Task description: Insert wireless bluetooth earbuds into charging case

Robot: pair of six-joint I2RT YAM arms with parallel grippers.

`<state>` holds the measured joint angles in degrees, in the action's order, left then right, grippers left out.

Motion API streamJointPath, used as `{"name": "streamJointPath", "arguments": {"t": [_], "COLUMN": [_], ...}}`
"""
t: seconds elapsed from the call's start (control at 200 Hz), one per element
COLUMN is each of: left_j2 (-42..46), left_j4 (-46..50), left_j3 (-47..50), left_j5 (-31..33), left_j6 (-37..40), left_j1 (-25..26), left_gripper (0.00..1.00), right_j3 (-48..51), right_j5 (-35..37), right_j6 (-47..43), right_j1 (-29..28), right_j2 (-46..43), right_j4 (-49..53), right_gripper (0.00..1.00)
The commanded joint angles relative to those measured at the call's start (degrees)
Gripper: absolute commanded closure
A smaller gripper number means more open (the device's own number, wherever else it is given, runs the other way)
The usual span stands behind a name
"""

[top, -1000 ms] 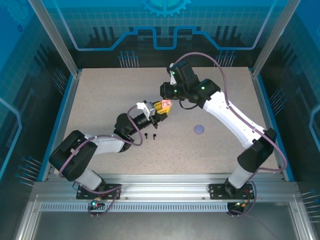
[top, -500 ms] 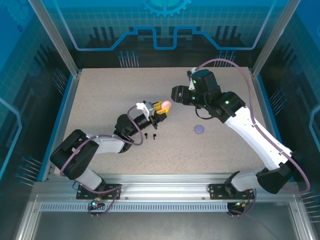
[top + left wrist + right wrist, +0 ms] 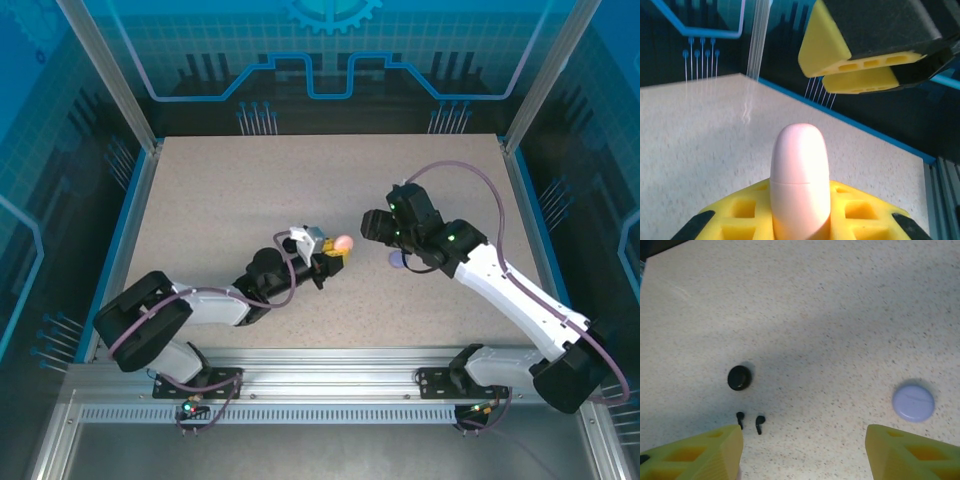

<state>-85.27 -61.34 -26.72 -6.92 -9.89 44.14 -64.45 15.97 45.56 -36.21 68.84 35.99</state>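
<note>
With the pink case (image 3: 800, 170) seen clamped in the L fingers (image 3: 755, 225) mid-frame above the counter (image 3: 840, 315), R fingers (image 3: 900, 455) spread apart just beside it, and black buds (image 3: 759, 423) lying lower left, unseated, the case could be knocked or twisted loose if pried w/o a firm hold.

smooth pink case (image 3: 800, 180), speckled matt table (image 3: 840, 315)

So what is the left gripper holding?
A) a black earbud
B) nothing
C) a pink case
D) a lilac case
C: the pink case sits clamped in the left gripper, its rounded end sticking out past the yellow fingers.
</note>
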Motion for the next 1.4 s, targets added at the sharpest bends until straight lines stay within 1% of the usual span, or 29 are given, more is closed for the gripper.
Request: {"name": "streamJointPath", "arguments": {"t": [0.0,0.095,0.23,0.315,0.485,0.6,0.76,0.97,1.13,1.396], "left_j2": [2.59,3.12,2.53,1.90,0.42,-1.30,-4.74,-8.16,-10.80,-15.27], "left_j4": [12.39,18.99,28.65,32.79,36.29,40.80,46.08,47.92,51.43,55.72], "left_j3": [-3.33,-5.67,-10.12,-12.43,-14.68,-17.41,-21.79,-25.00,-28.11,-33.28], "left_j5": [5.78,7.28,7.45,7.92,9.10,9.36,7.41,6.48,6.39,3.86], "left_j6": [-3.43,-5.96,-9.28,-10.51,-12.86,-13.94,-15.71,-19.02,-21.67,-25.83], "left_j1": [1.55,2.01,2.17,2.31,2.30,2.31,2.28,2.27,2.20,2.13], "left_gripper": [1.00,1.00,1.00,1.00,1.00,1.00,1.00,1.00,1.00,1.00], "right_j3": [2.17,3.03,2.47,2.59,4.54,4.85,4.84,4.50,3.84,4.06], "right_j5": [2.68,3.05,3.96,4.57,5.21,5.26,5.28,5.83,6.18,6.18], "right_j6": [2.31,2.33,1.74,1.70,2.23,2.09,2.06,2.00,1.77,1.85], "right_j1": [0.06,0.00,0.00,-0.01,0.21,0.65,0.96,1.40,1.84,2.31], "right_j2": [-2.95,-3.67,-3.40,-3.50,-5.16,-5.74,-5.65,-6.61,-7.22,-7.51], "right_j4": [-2.21,-2.33,-0.81,0.02,-0.22,0.34,1.09,2.98,4.66,5.40], "right_gripper": [0.33,0.33,0.33,0.33,0.32,0.32,0.32,0.32,0.32,0.32]}}
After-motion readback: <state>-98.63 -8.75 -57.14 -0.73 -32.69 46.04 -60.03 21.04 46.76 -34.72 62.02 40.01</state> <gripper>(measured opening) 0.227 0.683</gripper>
